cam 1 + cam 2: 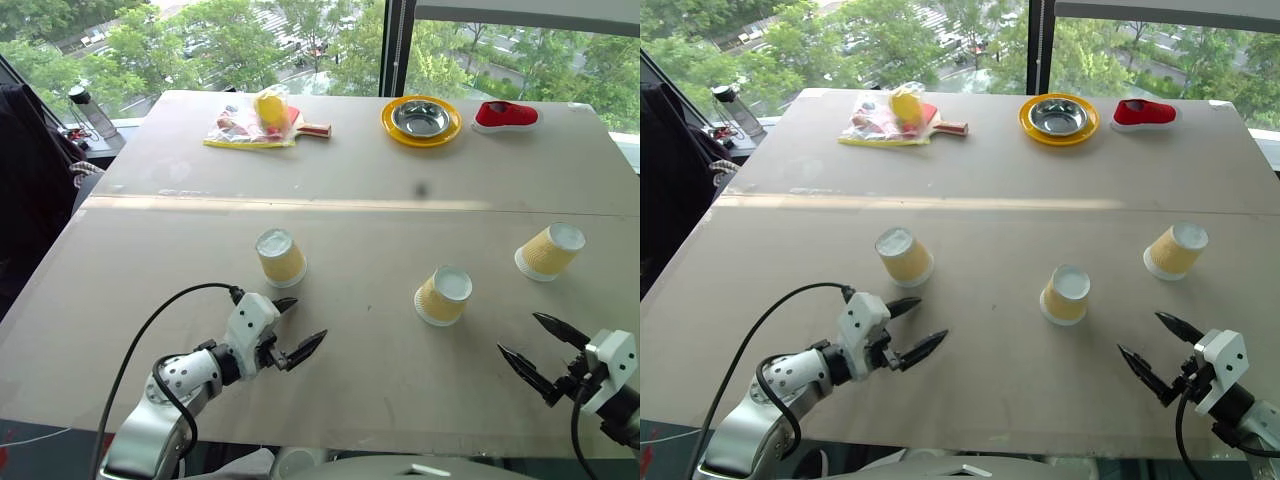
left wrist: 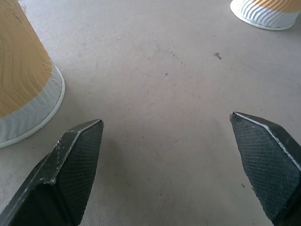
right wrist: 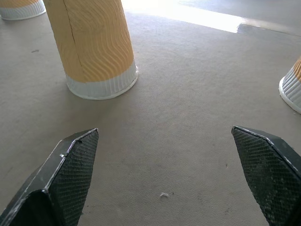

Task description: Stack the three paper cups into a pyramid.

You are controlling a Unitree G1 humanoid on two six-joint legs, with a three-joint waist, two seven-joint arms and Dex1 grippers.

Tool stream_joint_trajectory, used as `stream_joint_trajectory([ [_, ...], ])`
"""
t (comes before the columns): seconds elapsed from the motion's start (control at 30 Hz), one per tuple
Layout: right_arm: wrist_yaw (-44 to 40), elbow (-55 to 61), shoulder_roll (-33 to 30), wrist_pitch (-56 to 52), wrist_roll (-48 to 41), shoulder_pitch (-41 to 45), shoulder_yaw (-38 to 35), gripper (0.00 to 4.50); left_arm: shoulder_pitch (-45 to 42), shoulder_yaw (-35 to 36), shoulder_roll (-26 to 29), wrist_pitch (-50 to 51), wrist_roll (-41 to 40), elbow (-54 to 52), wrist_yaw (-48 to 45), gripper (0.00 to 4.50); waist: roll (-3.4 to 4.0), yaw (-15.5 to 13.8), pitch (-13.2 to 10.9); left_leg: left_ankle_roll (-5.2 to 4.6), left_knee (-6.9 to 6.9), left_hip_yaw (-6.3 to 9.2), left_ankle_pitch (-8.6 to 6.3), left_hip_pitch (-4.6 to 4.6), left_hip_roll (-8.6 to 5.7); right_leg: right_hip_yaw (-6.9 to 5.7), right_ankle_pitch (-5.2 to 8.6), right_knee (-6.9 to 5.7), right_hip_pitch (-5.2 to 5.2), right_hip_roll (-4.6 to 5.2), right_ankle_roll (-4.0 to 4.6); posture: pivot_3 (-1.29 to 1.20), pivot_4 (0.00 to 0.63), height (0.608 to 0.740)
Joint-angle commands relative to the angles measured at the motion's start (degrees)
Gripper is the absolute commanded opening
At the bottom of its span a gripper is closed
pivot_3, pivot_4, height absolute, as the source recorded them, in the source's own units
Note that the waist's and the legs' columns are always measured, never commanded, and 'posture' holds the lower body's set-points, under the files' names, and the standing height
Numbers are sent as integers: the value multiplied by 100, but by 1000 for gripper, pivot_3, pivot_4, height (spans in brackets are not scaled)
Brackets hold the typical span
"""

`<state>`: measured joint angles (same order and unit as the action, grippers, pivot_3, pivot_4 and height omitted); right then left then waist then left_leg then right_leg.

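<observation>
Three yellow-orange paper cups stand apart and upside down on the table, white bases up: a left cup, a middle cup and a right cup. My left gripper is open and holds nothing, just in front of the left cup and slightly to its right. In the left wrist view that cup sits beside one finger, apart from it. My right gripper is open and holds nothing, near the table's front right, between the middle and right cups. The right wrist view shows the middle cup ahead of the fingers.
At the far side of the table lie a plastic bag with a red paddle, a yellow plate with a steel bowl and a red shoe. A bottle stands off the table's far left corner. A seam crosses the table.
</observation>
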<state>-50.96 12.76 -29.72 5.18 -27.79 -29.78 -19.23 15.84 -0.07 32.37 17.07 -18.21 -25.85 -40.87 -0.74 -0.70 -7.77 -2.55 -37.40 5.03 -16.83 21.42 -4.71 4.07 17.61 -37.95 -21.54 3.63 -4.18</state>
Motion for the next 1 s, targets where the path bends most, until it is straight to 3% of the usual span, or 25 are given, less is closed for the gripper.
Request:
stream_joint_trajectory([
  [0.03, -55, 198, -92, 5, -110, 9, -175, 4500, 12, 59, 2, -33, -75, -188, 0, 4437, 0, 0, 0, 0, 0, 0, 0, 0, 0, 0, 0, 0, 0, 0, 0, 0, 150, 740],
  [1.0, -155, 254, -295, -465, -348, 131, -149, 4500, 318, 222, -2, -17, -287, -509, 78, 4437, -2, -1, 1, 0, -1, 1, 0, 1, 0, 1, 0, 0, 1, 1, 0, 0, 150, 740],
])
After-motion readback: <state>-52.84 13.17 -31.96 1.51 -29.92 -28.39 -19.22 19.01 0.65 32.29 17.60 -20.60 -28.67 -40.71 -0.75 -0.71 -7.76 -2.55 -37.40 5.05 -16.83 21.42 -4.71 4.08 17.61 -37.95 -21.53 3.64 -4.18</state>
